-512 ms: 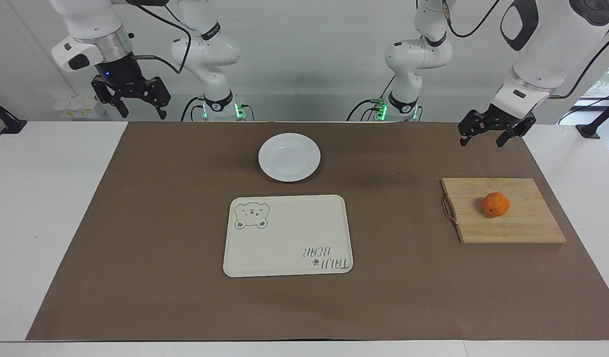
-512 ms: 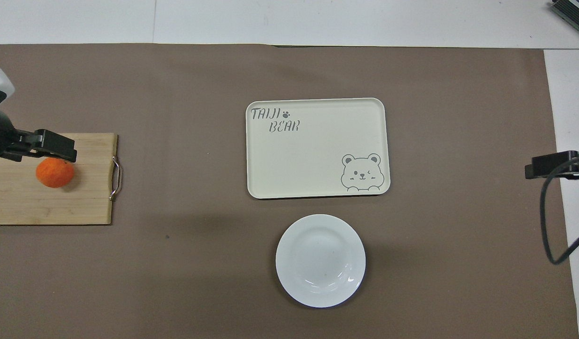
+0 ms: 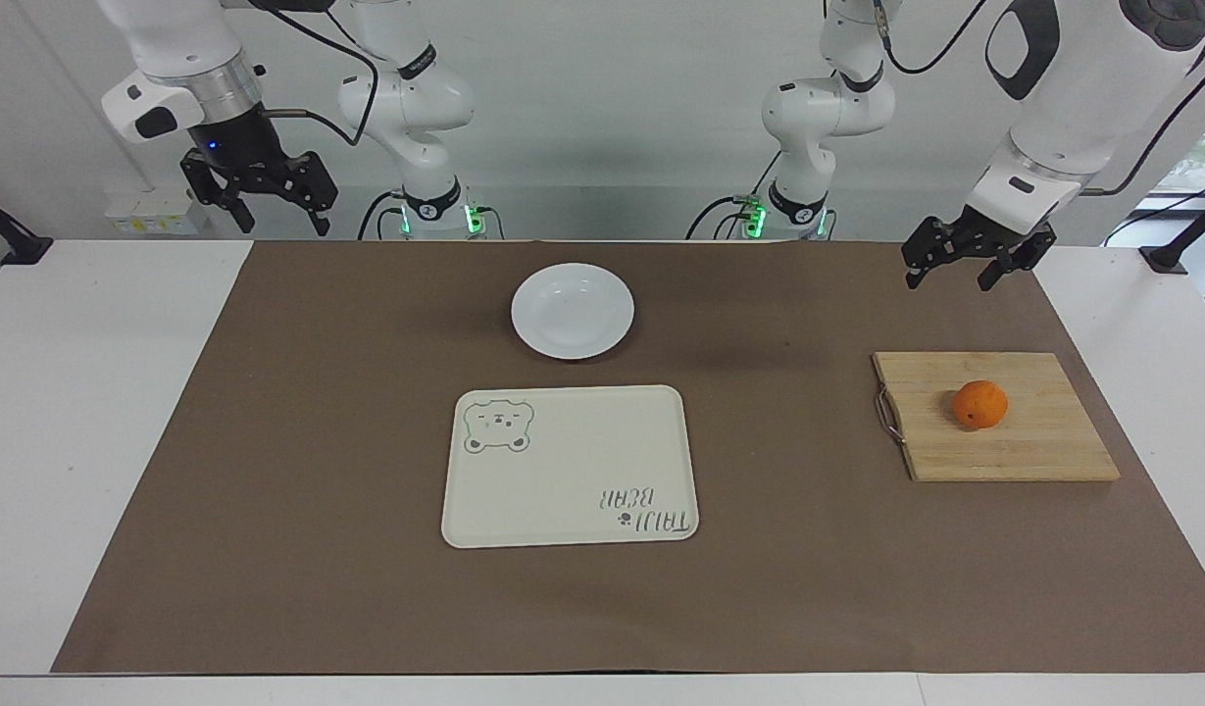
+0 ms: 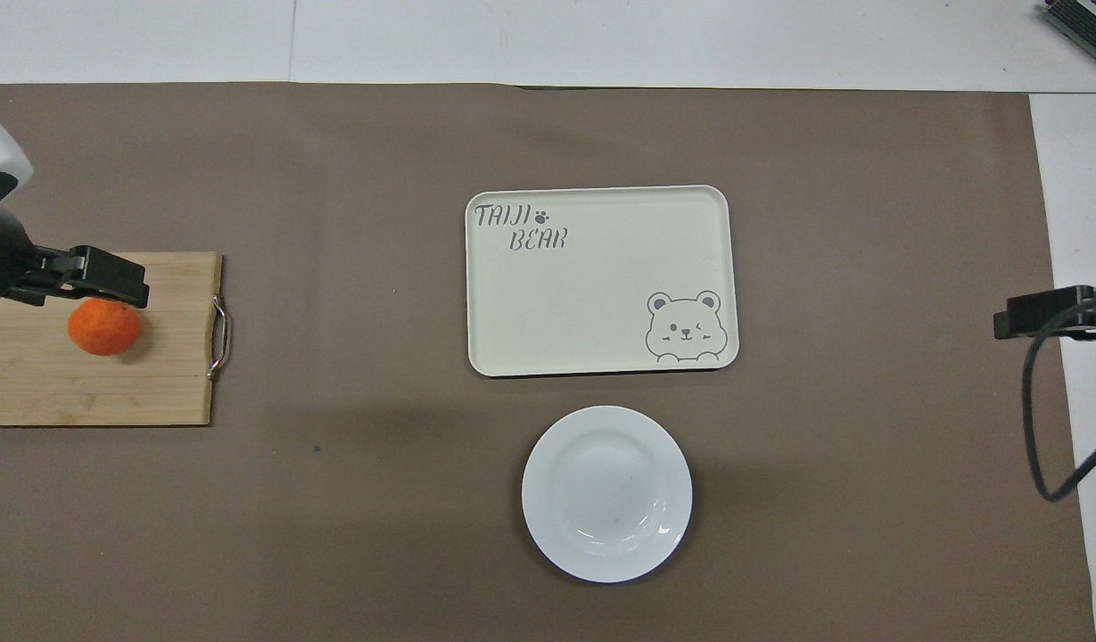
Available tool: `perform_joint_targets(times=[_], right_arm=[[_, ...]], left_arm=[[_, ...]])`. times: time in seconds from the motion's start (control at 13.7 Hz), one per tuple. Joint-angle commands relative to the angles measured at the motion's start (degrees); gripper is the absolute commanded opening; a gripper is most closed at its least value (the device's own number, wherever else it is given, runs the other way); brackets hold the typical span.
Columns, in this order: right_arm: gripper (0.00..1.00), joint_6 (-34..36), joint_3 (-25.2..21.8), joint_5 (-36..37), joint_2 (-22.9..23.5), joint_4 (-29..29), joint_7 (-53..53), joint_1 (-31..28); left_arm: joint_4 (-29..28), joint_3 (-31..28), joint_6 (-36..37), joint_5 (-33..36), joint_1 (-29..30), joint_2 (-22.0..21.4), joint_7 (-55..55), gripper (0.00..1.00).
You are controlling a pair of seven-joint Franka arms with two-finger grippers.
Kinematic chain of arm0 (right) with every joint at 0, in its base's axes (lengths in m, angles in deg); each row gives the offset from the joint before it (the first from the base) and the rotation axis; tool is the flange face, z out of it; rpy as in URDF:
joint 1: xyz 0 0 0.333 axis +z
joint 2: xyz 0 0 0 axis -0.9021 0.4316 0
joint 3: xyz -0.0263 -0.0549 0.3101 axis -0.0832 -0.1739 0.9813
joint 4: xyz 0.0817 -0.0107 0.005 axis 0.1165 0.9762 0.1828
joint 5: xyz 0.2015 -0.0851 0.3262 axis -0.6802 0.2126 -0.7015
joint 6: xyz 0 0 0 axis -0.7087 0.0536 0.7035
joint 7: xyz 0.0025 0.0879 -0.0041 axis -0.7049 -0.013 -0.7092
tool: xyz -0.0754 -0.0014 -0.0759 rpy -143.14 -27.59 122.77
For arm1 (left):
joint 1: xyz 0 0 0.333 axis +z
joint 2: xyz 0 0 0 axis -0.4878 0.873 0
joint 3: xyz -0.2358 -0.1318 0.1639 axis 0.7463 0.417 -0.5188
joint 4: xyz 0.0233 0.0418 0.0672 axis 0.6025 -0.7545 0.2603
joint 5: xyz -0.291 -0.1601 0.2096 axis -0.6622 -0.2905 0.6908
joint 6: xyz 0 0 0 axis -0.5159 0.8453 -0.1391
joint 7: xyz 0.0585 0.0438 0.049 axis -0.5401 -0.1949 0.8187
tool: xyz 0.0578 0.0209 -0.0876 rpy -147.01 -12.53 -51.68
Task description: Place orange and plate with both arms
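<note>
Orange (image 3: 979, 404) on cutting board (image 3: 1033, 446) — left gripper (image 3: 965, 270) above, jaws apart, empty; right gripper (image 3: 274, 206) likewise, waiting.

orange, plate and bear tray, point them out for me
orange (image 3: 980, 404), facing view, middle of the fruit's skin
plate (image 4: 606, 493), overhead view, centre of the white dish
bear tray (image 4: 601, 285), overhead view, bare middle of its floor

The table (image 3: 122, 412) bears a brown mat (image 3: 318, 549).
</note>
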Motion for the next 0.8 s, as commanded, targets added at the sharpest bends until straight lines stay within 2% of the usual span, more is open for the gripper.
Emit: perform_joint_targets(times=[0.0,0.73], right_arm=[[1.0,0.71,0.36,0.74,-0.34,0.13,0.37,-0.47],[1.0,0.71,0.36,0.74,-0.34,0.13,0.37,-0.47]], left_arm=[[-0.54,-0.34,-0.11,0.44,0.1,-0.84,-0.51,1.0],[-1.86,-0.6,-2.74,0.44,0.36,-1.28,-1.03,1.0]])
